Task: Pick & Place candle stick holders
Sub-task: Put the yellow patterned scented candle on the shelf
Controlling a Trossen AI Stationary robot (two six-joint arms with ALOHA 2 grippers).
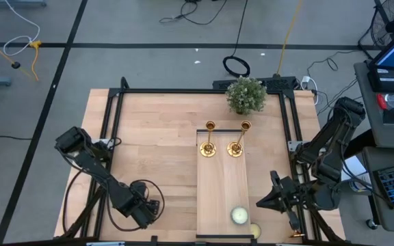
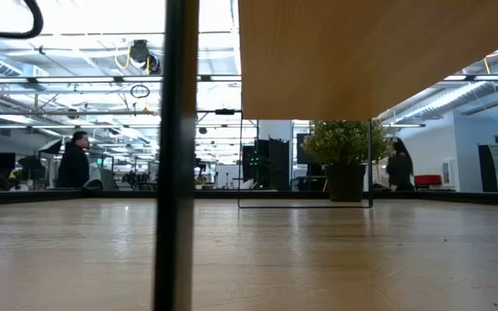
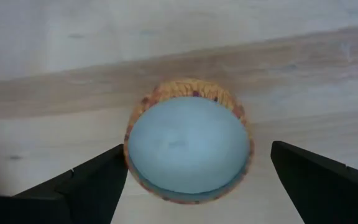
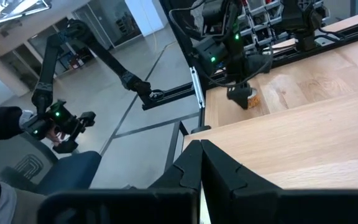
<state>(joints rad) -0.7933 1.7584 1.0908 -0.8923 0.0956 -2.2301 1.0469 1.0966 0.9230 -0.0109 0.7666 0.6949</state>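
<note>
Two gold candle stick holders (image 1: 209, 141) (image 1: 237, 141) stand upright on their round bases at the far end of a long wooden board (image 1: 222, 188). My left gripper (image 1: 144, 208) points straight down near the table's front left, open. In its wrist view its fingers (image 3: 98, 180) stand on either side of a round pale candle with an orange-brown rim (image 3: 188, 146), which sits on the table. The right wrist view also shows that gripper (image 4: 244, 94) over the candle (image 4: 252, 99). My right gripper (image 1: 271, 198) waits raised at the board's right side, shut (image 4: 201, 163).
A potted plant (image 1: 245, 94) stands at the table's far edge behind the board. Two pale candles (image 1: 239, 216) (image 1: 254, 231) lie at the board's near end. Black frame rails (image 1: 115, 116) run along the table's sides. People stand in the room beyond (image 2: 74, 160).
</note>
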